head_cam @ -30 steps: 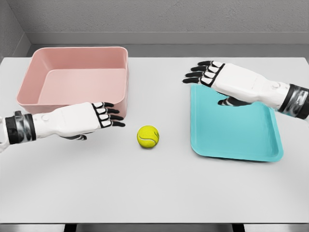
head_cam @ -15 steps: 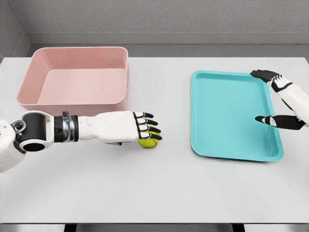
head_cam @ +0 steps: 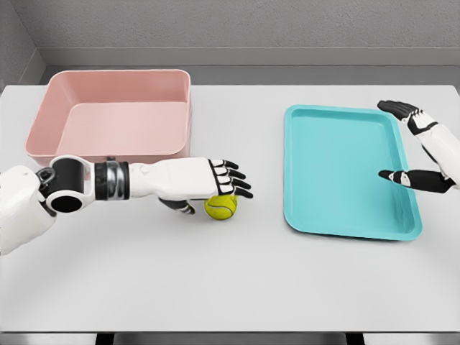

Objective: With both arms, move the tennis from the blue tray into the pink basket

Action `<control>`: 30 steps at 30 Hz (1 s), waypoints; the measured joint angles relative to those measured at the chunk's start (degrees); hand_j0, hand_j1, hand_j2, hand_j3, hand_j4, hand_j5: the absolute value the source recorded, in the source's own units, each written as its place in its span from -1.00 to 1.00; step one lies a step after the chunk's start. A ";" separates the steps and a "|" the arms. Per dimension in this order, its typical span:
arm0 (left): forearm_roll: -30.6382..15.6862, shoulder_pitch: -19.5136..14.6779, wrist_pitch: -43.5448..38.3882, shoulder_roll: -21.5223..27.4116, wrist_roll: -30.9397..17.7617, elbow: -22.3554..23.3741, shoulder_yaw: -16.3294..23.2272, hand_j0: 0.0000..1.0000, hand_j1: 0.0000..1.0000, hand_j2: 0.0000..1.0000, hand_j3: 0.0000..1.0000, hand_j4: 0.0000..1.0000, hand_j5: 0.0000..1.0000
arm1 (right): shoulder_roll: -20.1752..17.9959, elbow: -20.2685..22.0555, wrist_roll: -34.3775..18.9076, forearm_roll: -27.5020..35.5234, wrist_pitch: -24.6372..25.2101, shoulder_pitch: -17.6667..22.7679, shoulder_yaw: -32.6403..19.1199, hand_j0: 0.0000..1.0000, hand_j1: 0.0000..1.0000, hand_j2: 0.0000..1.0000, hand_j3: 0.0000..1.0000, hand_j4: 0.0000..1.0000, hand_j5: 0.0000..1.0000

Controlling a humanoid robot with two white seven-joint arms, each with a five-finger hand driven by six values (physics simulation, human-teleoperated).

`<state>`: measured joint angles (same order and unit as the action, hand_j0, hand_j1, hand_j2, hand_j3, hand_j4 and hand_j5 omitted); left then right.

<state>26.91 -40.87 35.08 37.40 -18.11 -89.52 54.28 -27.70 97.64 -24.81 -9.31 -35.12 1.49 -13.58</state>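
A yellow-green tennis ball (head_cam: 221, 208) lies on the white table, between the pink basket (head_cam: 115, 118) and the blue tray (head_cam: 348, 171). My left hand (head_cam: 215, 185) hovers right over the ball, fingers spread flat above it and thumb down at its left side; it holds nothing. The blue tray holds nothing. My right hand (head_cam: 417, 147) is at the tray's right edge, fingers open, thumb pointing in over the tray.
The pink basket stands at the back left, just behind my left forearm. The table's front edge runs along the bottom of the view, and a grey wall rises behind the table.
My left hand has reached right from beside the ball to directly over it. My right hand has withdrawn from the tray's far left corner to its right edge.
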 measured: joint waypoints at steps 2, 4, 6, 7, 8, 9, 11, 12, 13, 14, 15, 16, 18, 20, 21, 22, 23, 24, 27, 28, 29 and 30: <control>-0.05 -0.62 0.00 -0.59 -0.01 1.19 0.57 1.00 1.00 1.00 1.00 1.00 1.00 | 0.00 -0.03 0.00 -0.05 0.00 0.00 -0.09 1.00 1.00 1.00 1.00 1.00 1.00; -0.06 -0.70 0.00 -1.14 -0.02 2.23 0.95 1.00 1.00 1.00 1.00 1.00 1.00 | -0.02 -0.34 0.00 -0.15 0.00 0.09 -0.22 1.00 1.00 1.00 1.00 1.00 1.00; -0.07 -1.23 0.00 -1.64 -0.02 3.03 1.47 1.00 1.00 1.00 1.00 1.00 1.00 | -0.02 -0.71 -0.01 -0.24 0.00 0.09 -0.30 1.00 1.00 1.00 1.00 1.00 1.00; -0.07 -1.23 0.00 -1.86 -0.02 3.37 1.73 1.00 1.00 1.00 1.00 1.00 1.00 | -0.03 -0.81 0.00 -0.28 0.00 0.09 -0.32 1.00 1.00 1.00 1.00 1.00 1.00; -0.06 -1.23 0.01 -2.08 -0.02 3.63 1.93 1.00 1.00 1.00 1.00 1.00 1.00 | -0.03 -0.87 0.00 -0.29 0.00 0.09 -0.34 1.00 1.00 1.00 1.00 1.00 1.00; -0.04 -1.14 0.01 -2.38 -0.02 3.83 2.08 1.00 1.00 1.00 1.00 1.00 1.00 | -0.03 -0.91 0.00 -0.26 0.00 0.09 -0.35 1.00 1.00 1.00 1.00 1.00 1.00; -0.02 -1.14 0.01 -2.78 -0.03 4.32 2.26 1.00 1.00 1.00 1.00 1.00 1.00 | -0.03 -0.95 0.00 -0.23 0.00 0.17 -0.37 1.00 1.00 1.00 1.00 1.00 1.00; 0.02 -1.14 0.01 -2.91 -0.02 4.48 2.33 1.00 1.00 1.00 1.00 1.00 1.00 | -0.03 -0.99 0.00 -0.23 0.00 0.18 -0.35 1.00 1.00 1.00 1.00 1.00 1.00; 0.04 -1.14 0.01 -3.00 -0.03 4.60 2.39 1.00 1.00 1.00 1.00 1.00 1.00 | -0.03 -1.01 0.00 -0.25 0.00 0.18 -0.34 1.00 1.00 1.00 1.00 1.00 1.00; 0.05 -1.14 0.01 -3.07 -0.04 4.71 2.43 1.00 1.00 1.00 1.00 1.00 1.00 | -0.01 -1.02 0.00 -0.25 0.00 0.26 -0.33 1.00 1.00 1.00 1.00 1.00 1.00; 0.08 -1.14 0.01 -3.14 -0.06 4.93 2.47 1.00 1.00 1.00 1.00 1.00 1.00 | -0.01 -1.14 0.00 -0.25 0.00 0.18 -0.32 1.00 1.00 1.00 1.00 1.00 1.00; 0.11 -1.14 0.00 -3.24 -0.07 5.13 2.63 1.00 1.00 1.00 1.00 1.00 1.00 | -0.01 -1.30 0.00 -0.22 0.00 0.26 -0.34 1.00 1.00 1.00 1.00 1.00 1.00; 0.19 -1.23 0.01 -3.42 -0.09 5.63 2.97 1.00 1.00 1.00 1.00 1.00 1.00 | -0.02 -1.54 0.00 -0.17 0.00 0.26 -0.36 1.00 1.00 1.00 1.00 1.00 1.00; 0.26 -1.23 0.01 -3.54 -0.12 5.94 3.15 1.00 1.00 1.00 1.00 1.00 1.00 | -0.02 -1.55 0.00 -0.07 0.00 0.26 -0.34 1.00 1.00 1.00 1.00 1.00 1.00; 0.29 -1.32 0.00 -3.57 -0.24 6.07 3.21 1.00 1.00 1.00 1.00 1.00 1.00 | -0.01 -1.51 0.02 -0.01 0.00 0.35 -0.33 1.00 1.00 1.00 1.00 1.00 1.00; 0.31 -1.32 0.01 -3.63 -0.33 6.19 3.30 1.00 1.00 1.00 1.00 1.00 1.00 | 0.00 -1.43 0.04 0.03 0.00 0.35 -0.31 1.00 1.00 1.00 1.00 1.00 1.00; 0.34 -1.23 0.01 -3.78 -0.39 6.28 3.36 1.00 1.00 1.00 1.00 1.00 1.00 | 0.02 -1.23 0.06 0.06 0.00 0.35 -0.31 1.00 1.00 1.00 1.00 1.00 1.00; 0.36 -1.23 0.01 -3.97 -0.44 6.48 3.40 1.00 1.00 1.00 1.00 1.00 1.00 | 0.03 -1.06 0.06 0.09 0.00 0.35 -0.30 1.00 1.00 1.00 1.00 1.00 1.00; 0.41 -1.23 0.00 -4.29 -0.63 6.81 3.54 1.00 1.00 1.00 1.00 1.00 1.00 | 0.05 -0.80 0.07 0.13 0.00 0.44 -0.30 1.00 1.00 1.00 1.00 1.00 1.00; 0.42 -1.23 0.00 -4.36 -0.89 6.86 3.61 0.95 0.95 0.95 0.95 0.95 0.95 | 0.05 -0.76 0.08 0.15 0.00 0.44 -0.30 1.00 1.00 1.00 1.00 1.00 1.00; 0.42 -1.23 0.00 -4.41 -1.10 6.90 3.65 0.85 0.85 0.85 0.85 0.85 0.85 | 0.05 -0.72 0.08 0.18 0.00 0.44 -0.30 1.00 1.00 1.00 1.00 1.00 1.00; 0.42 -1.23 0.00 -4.45 -1.25 6.93 3.68 0.77 0.77 0.77 0.77 0.77 0.77 | 0.05 -0.70 0.10 0.20 0.00 0.44 -0.29 1.00 1.00 1.00 1.00 1.00 1.00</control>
<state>27.33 -42.10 35.08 32.95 -19.36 -82.59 57.96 -27.65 96.94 -24.72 -9.11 -35.12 1.93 -13.87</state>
